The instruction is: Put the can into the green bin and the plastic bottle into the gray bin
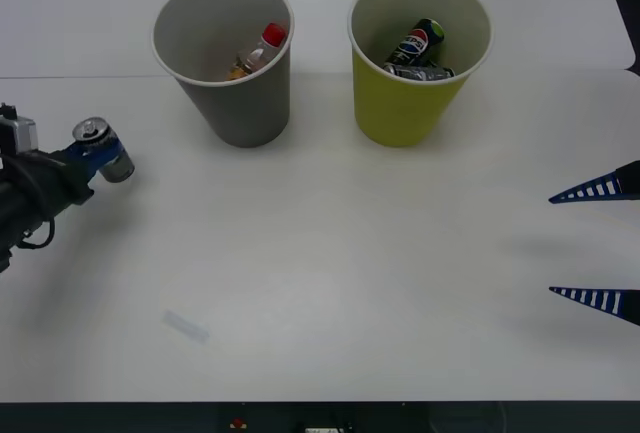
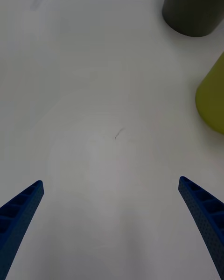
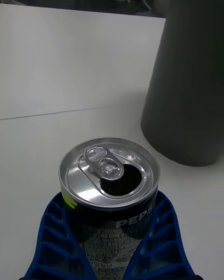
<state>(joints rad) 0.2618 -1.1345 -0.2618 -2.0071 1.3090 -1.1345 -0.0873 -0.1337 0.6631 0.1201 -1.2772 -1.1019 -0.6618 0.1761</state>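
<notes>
Left tool (image 3: 109, 242) clamping can (image 3: 109, 186), upright

We count two bins, the gray bin (image 1: 224, 63) and the green bin (image 1: 418, 68); three cans, namely the can (image 1: 103, 149) at the left and two more (image 1: 421, 41) (image 1: 420, 72) inside the green bin; and one plastic bottle (image 1: 258, 52)

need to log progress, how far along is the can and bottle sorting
Done: the plastic bottle lies inside the gray bin. In hand: the left gripper is shut on the can, at the table's left, beside the gray bin. Left: carrying it to the green bin, which already holds other cans. The right gripper waits open.
</notes>
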